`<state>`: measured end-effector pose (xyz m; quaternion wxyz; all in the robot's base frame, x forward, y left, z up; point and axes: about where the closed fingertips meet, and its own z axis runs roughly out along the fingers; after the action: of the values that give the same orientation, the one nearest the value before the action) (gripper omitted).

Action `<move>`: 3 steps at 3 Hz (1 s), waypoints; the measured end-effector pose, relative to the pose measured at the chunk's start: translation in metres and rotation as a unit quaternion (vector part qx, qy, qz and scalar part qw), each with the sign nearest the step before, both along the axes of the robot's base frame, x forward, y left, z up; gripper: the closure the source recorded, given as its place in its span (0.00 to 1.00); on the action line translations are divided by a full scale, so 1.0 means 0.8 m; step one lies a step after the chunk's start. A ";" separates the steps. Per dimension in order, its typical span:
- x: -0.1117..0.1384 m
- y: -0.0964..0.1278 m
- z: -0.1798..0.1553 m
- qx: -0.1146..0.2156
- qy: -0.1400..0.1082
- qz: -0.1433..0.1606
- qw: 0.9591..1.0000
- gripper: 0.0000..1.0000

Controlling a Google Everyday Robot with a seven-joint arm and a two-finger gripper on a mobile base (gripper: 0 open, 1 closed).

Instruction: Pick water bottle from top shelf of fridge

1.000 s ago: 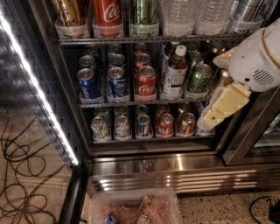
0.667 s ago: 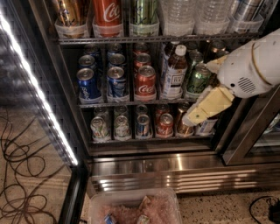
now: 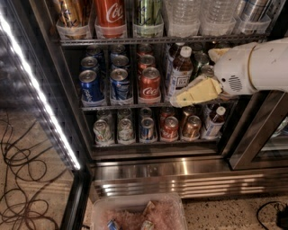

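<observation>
The fridge [image 3: 166, 168] stands open, dark inside, with wire racks. On the top shelf [image 3: 112, 41] two clear ribbed water bottles [image 3: 182, 18] stand in clear holders right of centre, their caps cut off by the top edge. Beside them are a red Coke can [image 3: 109, 13] and a green can [image 3: 147, 13]. My gripper [image 3: 192, 77] comes in from the right on a white arm, in front of the middle rack and below the water bottles. Its cream fingers [image 3: 195, 92] are spread apart and hold nothing.
A brown-drink bottle [image 3: 181, 72] and blue [image 3: 91, 87] and red cans [image 3: 150, 85] fill the middle rack, with shorter cans [image 3: 144, 129] below. A bright light strip [image 3: 40, 99] runs down the left door edge. Cables [image 3: 22, 179] lie on the floor at left. A clear bin [image 3: 139, 213] sits bottom centre.
My gripper has moved left and slightly up, from the lower right of the racks to in front of the middle rack. The bottles and cans have not moved.
</observation>
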<state>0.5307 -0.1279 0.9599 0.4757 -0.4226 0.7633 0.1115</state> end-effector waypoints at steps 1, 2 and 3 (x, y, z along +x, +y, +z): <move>0.012 0.008 0.045 0.027 -0.041 -0.017 0.999 0.00; 0.010 0.021 0.058 0.025 -0.049 -0.015 0.998 0.00; 0.004 0.039 0.088 0.037 -0.083 -0.019 0.996 0.00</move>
<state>0.5337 -0.0969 1.0301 0.5545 -0.3981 0.7245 0.0951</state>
